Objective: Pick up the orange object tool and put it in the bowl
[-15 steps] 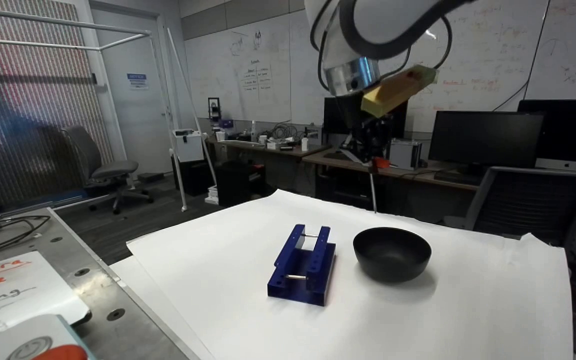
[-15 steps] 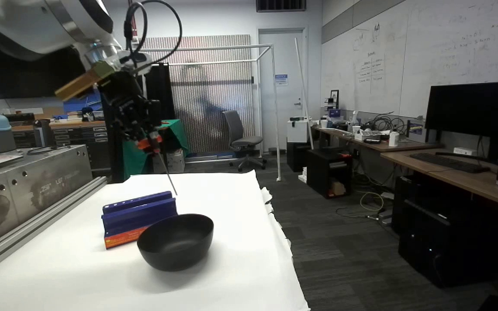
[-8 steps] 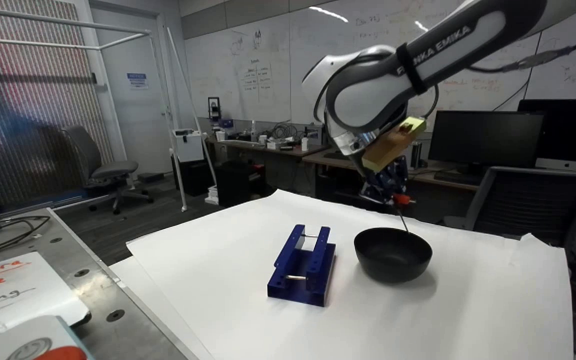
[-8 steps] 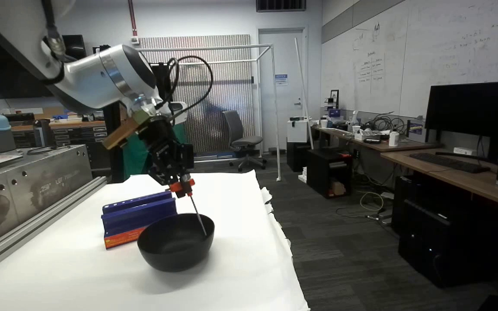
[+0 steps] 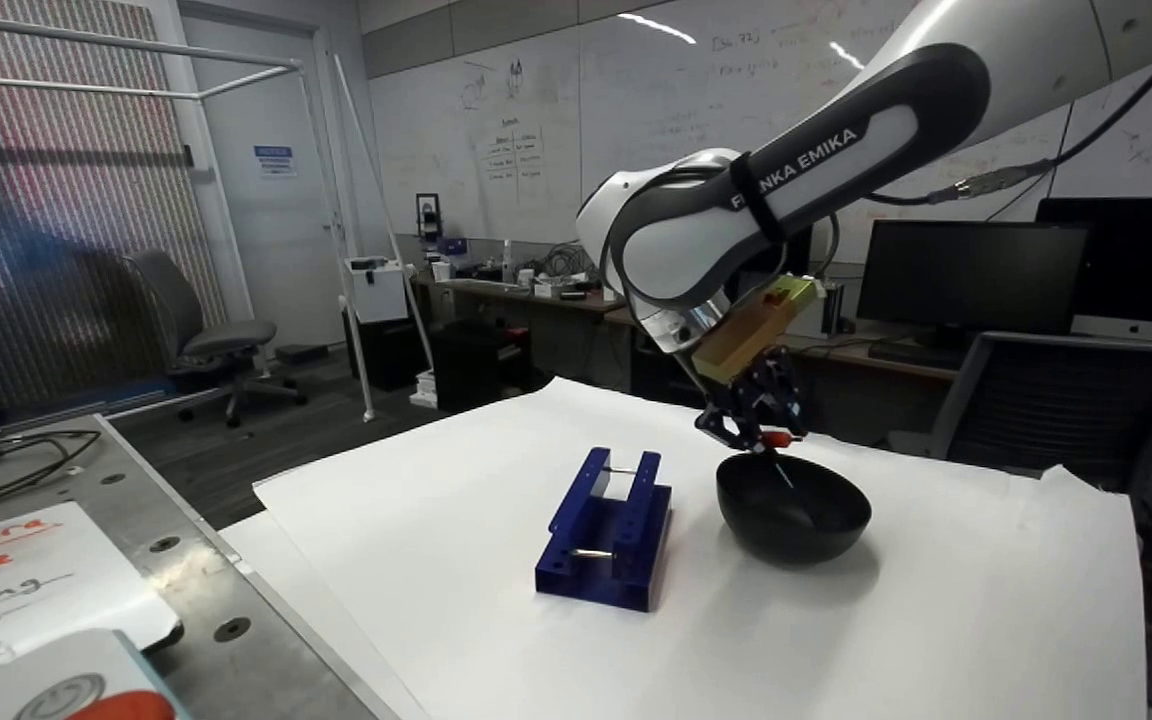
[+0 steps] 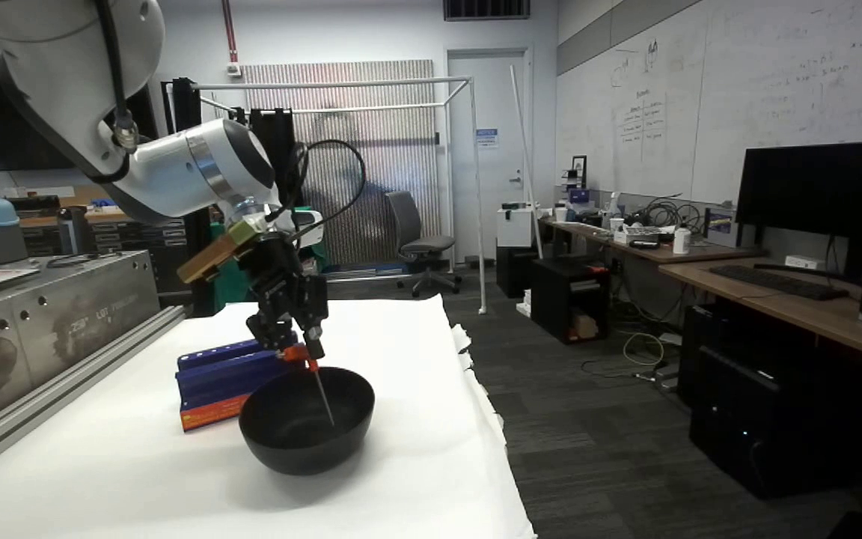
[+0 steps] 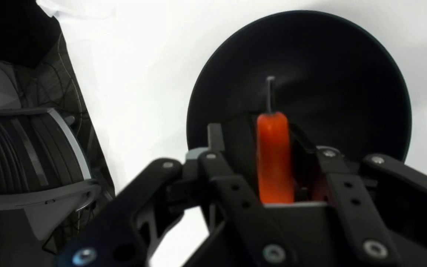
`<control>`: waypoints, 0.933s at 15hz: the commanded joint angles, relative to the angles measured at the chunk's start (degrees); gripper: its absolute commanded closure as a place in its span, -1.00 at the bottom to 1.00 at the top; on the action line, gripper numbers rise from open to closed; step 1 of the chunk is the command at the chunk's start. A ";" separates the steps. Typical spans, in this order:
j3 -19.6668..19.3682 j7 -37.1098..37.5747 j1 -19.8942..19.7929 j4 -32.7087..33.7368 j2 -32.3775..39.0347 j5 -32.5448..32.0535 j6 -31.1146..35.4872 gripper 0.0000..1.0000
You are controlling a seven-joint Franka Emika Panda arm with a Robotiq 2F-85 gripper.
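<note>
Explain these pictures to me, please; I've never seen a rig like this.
This is a white-and-black jointed robot arm ending in a black two-fingered gripper. Two pictures come from cameras standing outside the robot; the close-up comes from a camera on its wrist. On a white sheet stand a dark blue slotted rack and, apart beside it, a round matte black bowl. The gripper appears to hold a slim orange-handled tool, its grey shaft pointing down into the bowl; whether the tip touches, I cannot tell.
</note>
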 commanded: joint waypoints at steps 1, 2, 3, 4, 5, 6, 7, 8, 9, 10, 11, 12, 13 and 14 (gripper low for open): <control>-0.23 -1.71 -0.02 5.47 2.27 2.98 -3.29 -0.54; -0.21 -1.92 -0.16 5.87 2.39 3.63 -3.32 -0.68; -0.19 -2.20 -0.29 6.27 2.53 4.21 -3.37 -0.85; -0.17 -2.42 -0.38 6.55 2.61 4.88 -3.39 -0.97; -0.16 -2.66 -0.51 6.83 2.73 5.50 -3.41 -1.00; -0.19 -2.88 -0.61 6.99 2.76 5.85 -3.31 -1.00; -0.12 -3.19 -0.80 7.05 2.58 6.39 -3.08 -1.00; 0.07 -3.76 -1.11 6.88 2.14 7.25 -2.68 -1.00; 0.45 -4.62 -1.66 6.25 1.15 8.59 -1.63 -1.00; 0.84 -5.89 -2.26 5.82 0.24 10.05 -0.76 -0.99; 1.22 -7.38 -2.89 5.46 -0.71 11.84 -0.06 -1.00; 1.64 -9.19 -3.66 5.08 -1.74 13.66 0.50 -0.98; 1.98 -11.21 -4.40 4.66 -2.89 15.31 0.94 -1.00; 2.17 -12.53 -4.99 4.37 -3.81 16.97 1.36 -1.00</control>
